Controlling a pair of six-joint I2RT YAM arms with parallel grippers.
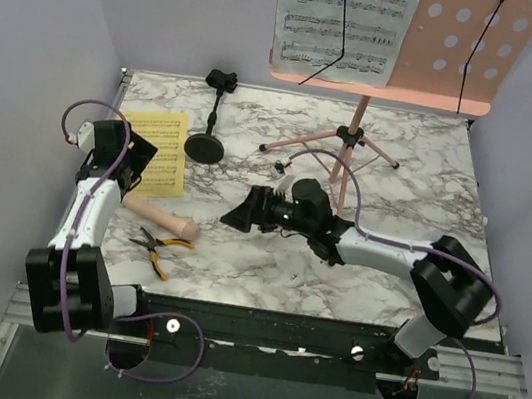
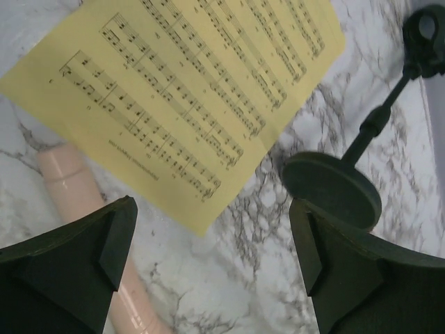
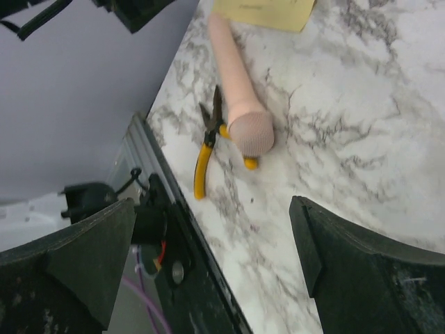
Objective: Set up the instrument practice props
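- While the table (image 1: 406,212) is only half set, we judge the job mid-way: one page is up, and three props are not yet in place.
- The stand (image 1: 357,123) is upright at the back, its tripod feet spread on the marble. The white page (image 1: 340,19) sits on the left half of its desk and the right half is bare.
- The yellow page (image 1: 157,152) lies flat near the left edge, just beside the left wall, which leaves little room on that side.
- The left claw (image 1: 134,167) hangs over that page's near corner, jaws released and holding nothing. The right claw (image 1: 238,217) is low at mid-table, also released and empty, and points toward the mic.
- The mic stand (image 1: 206,144) lies on its side just right of the yellow page, and its clip is empty.
- The mic (image 1: 162,216) lies near the front-left edge with its head against the pliers (image 1: 155,248).
- We think the next move is a pick, either the page for the bare half of the desk or the mic for the clip. The page would have to be lifted from an edge. The mic calls for a grasp on its shaft, clear of the pliers.
- Open marble lies centre and right. The left side is crowded, and both claws are close to the same props.
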